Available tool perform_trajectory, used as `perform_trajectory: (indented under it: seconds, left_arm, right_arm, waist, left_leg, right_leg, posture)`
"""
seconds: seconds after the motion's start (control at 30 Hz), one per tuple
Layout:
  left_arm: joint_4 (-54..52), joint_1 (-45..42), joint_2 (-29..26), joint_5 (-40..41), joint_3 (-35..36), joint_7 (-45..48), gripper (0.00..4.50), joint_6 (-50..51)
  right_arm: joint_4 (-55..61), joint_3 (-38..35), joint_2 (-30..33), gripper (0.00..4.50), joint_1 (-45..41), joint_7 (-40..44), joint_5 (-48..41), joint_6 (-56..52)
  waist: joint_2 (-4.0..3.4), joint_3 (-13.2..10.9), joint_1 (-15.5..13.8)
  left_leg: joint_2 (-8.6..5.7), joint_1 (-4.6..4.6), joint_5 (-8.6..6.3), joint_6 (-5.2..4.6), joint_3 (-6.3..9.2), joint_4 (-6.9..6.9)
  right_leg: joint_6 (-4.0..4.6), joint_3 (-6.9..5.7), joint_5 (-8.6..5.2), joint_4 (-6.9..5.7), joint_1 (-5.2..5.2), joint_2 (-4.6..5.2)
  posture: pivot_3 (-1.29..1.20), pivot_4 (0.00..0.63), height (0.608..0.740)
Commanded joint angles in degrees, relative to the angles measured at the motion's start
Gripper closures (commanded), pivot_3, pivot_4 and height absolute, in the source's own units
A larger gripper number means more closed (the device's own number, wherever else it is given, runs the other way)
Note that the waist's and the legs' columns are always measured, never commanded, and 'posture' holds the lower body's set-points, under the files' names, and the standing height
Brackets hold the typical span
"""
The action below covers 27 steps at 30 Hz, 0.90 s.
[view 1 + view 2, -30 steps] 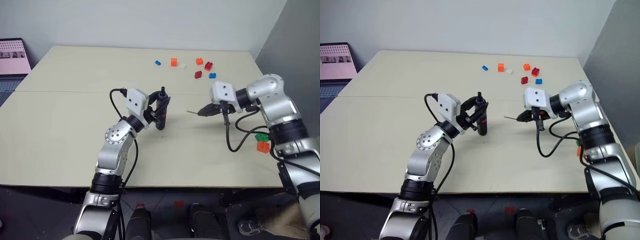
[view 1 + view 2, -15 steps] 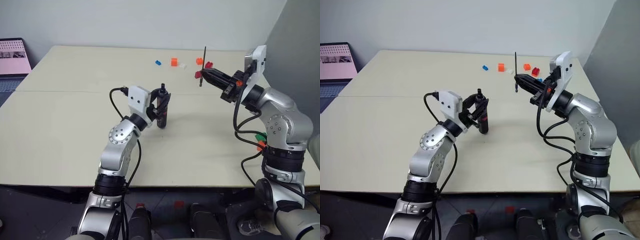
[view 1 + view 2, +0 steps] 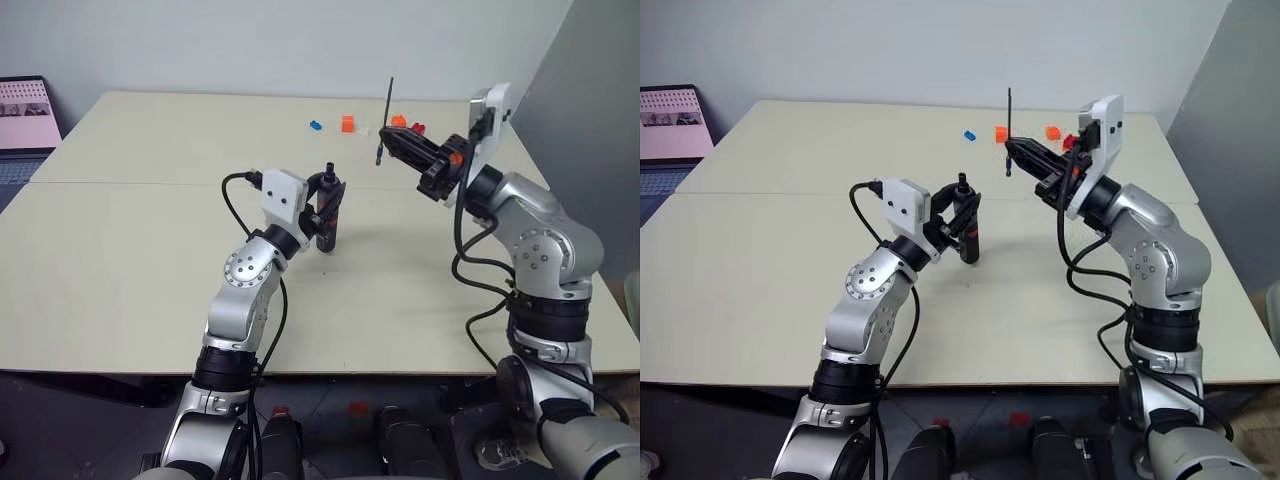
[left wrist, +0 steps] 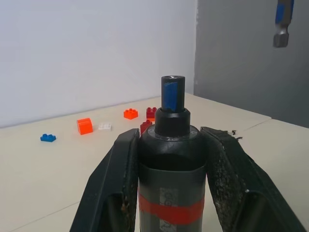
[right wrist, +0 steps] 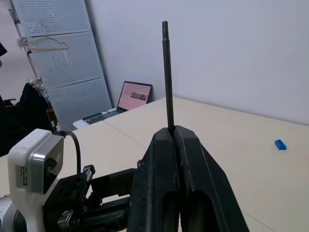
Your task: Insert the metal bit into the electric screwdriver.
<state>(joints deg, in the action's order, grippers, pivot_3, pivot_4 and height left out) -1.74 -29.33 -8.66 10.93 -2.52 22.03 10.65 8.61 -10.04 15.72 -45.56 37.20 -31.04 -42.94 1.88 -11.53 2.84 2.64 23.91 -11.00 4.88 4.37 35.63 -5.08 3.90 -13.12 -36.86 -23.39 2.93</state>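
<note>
Your left gripper (image 3: 328, 205) is clamped on the electric screwdriver (image 3: 329, 214), one black finger on each side of the body. The tool stands roughly upright above the table (image 3: 150, 250), nose end up. From the left wrist view you see it from the side: the red band (image 4: 170, 211) sits low between the fingers (image 4: 118, 179), and the open socket (image 4: 173, 92) at the top has a blue patch on its side.

Your right gripper (image 3: 392, 140) is raised above the far right part of the table, fingers pressed together on the metal bit (image 3: 385, 121). The bit is pinched near its lower part, so most of it sticks up past the fingertips and a short end hangs below. It reads close to vertical in the head views. In the right wrist view it rises straight out of the closed fingers (image 5: 193, 159).

Bit and screwdriver are well apart, bit up and to the right of the tool's nose. The bit's lower tip (image 4: 282, 24) shows in the left wrist view, high and off to one side of the socket.

Toy bricks (image 3: 348, 124) are scattered at the far edge of the table, behind the right gripper. Laptop (image 3: 25, 115) at the far left
</note>
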Motion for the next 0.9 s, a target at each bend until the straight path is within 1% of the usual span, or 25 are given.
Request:
perform_trajectory:
  seconds: [0.03, 0.2, 0.33, 0.43, 0.6, 0.7, 0.8, 0.9]
  left_arm:
    - [-1.3, -1.8, 0.5, -0.2, -0.2, 0.1, 2.89, -2.3]
    - [-1.6, -1.6, 0.1, 1.0, -0.5, 2.3, 2.89, -1.6]
    - [-2.5, -1.8, -1.2, 5.0, -0.5, 8.2, 2.89, 0.6]
    - [-2.6, -2.8, -3.9, 8.0, -0.7, 14.9, 2.89, 2.1]
    - [-1.7, -4.4, -7.4, 11.7, -1.4, 23.5, 2.89, 4.7]
    - [-0.8, -4.6, -7.9, 13.0, -1.4, 25.0, 2.89, 7.0]
    - [1.2, -4.4, -7.8, 12.3, -1.4, 26.3, 2.89, 5.3]
    - [1.8, -3.5, -7.7, 12.4, -1.3, 29.3, 2.89, 1.5]
  right_arm:
    - [2.3, -0.2, -0.1, 4.50, -1.4, -1.0, -2.4, 1.1]
    - [2.5, 0.6, -0.2, 4.50, -1.4, -1.1, -4.0, 1.0]
    - [3.0, 0.7, 0.7, 4.50, -1.7, 0.4, -6.6, 0.0]
    - [3.6, 0.4, 2.2, 4.50, -2.2, 2.4, -9.5, -1.0]
    - [4.1, 0.2, 5.0, 4.50, -2.0, 6.5, -14.5, -2.4]
    - [4.3, 0.7, 6.1, 4.50, -1.5, 7.9, -15.8, -2.7]
    - [4.0, 1.8, 6.4, 4.50, -0.8, 9.0, -15.3, -1.3]
    - [3.4, 2.3, 6.4, 4.50, -0.7, 9.7, -14.9, 0.0]
  waist:
    - [0.00, 0.0, 0.0]
    - [0.00, 0.0, 0.1]
    - [0.00, 0.0, 0.1]
    - [-0.01, 0.0, 0.2]
    - [-0.02, 0.0, 0.2]
    - [-0.02, 0.0, 0.3]
    - [-0.02, 0.0, 0.3]
    - [-0.02, 0.0, 0.3]
  left_leg:
    - [0.00, 0.01, 0.00, 0.00, 0.00, 0.00]
    - [0.00, 0.02, 0.00, 0.00, 0.00, -0.03]
    - [0.00, 0.03, 0.00, 0.00, 0.00, -0.07]
    - [0.00, 0.05, 0.00, 0.00, 0.00, -0.08]
    - [0.01, 0.07, 0.00, 0.00, 0.00, -0.12]
    - [0.01, 0.07, 0.00, -0.01, 0.00, -0.13]
    - [0.01, 0.07, 0.00, -0.01, 0.00, -0.17]
    - [0.02, 0.06, 0.00, -0.01, 0.00, -0.17]
  right_leg:
    - [0.00, 0.00, 0.00, 0.00, 0.00, 0.00]
    - [0.01, 0.00, -0.01, 0.01, -0.03, 0.00]
    - [0.03, 0.00, -0.02, 0.02, -0.05, 0.00]
    - [0.04, 0.00, -0.02, 0.02, -0.08, 0.00]
    - [0.12, 0.00, -0.08, 0.02, -0.12, 0.00]
    - [0.14, 0.00, -0.09, 0.05, -0.12, 0.00]
    - [0.15, 0.00, -0.10, 0.04, -0.13, 0.00]
    - [0.15, 0.00, -0.10, 0.03, -0.15, 0.00]
  posture:
    - [0.00, 0.150, 0.740]
    - [0.00, 0.150, 0.740]
    - [0.00, 0.150, 0.740]
    - [0.00, 0.150, 0.740]
    - [0.00, 0.150, 0.740]
    - [0.00, 0.150, 0.740]
    - [0.00, 0.150, 0.740]
    - [0.00, 0.150, 0.740]
